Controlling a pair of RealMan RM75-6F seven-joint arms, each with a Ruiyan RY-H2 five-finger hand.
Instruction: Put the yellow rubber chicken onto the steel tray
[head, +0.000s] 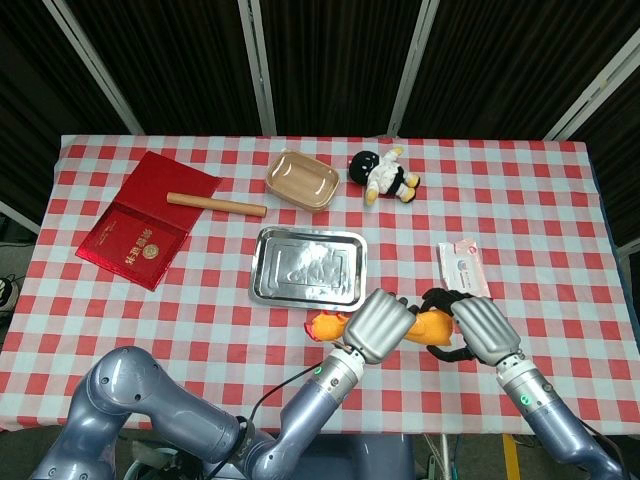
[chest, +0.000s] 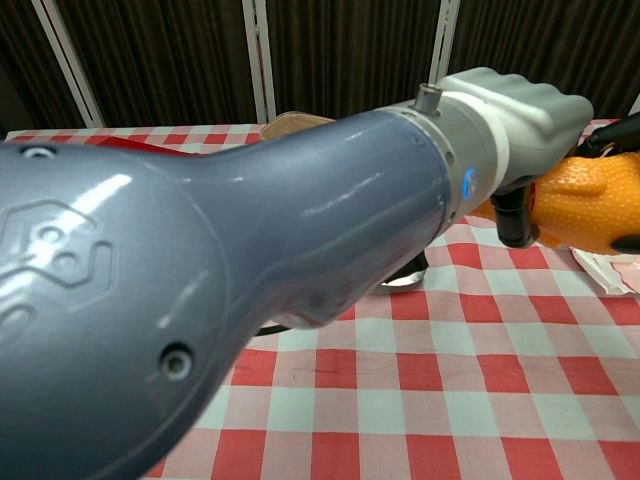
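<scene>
The yellow rubber chicken (head: 432, 326) hangs well above the cloth, in front of the steel tray (head: 308, 265), with its head end pointing left. My left hand (head: 380, 322) grips its middle from above. My right hand (head: 482, 330) wraps its dark fingers around the right end. In the chest view the left arm fills most of the frame. There the left hand (chest: 510, 105) holds the orange-yellow chicken (chest: 580, 205) at the right edge, and a corner of the tray (chest: 405, 272) shows under the arm. The tray holds nothing.
Along the back stand a brown tub (head: 302, 178) and a plush doll (head: 383, 172). At the left lie a wooden stick (head: 215, 204) and a red booklet (head: 135, 240). A wipes packet (head: 463, 268) lies just behind my right hand.
</scene>
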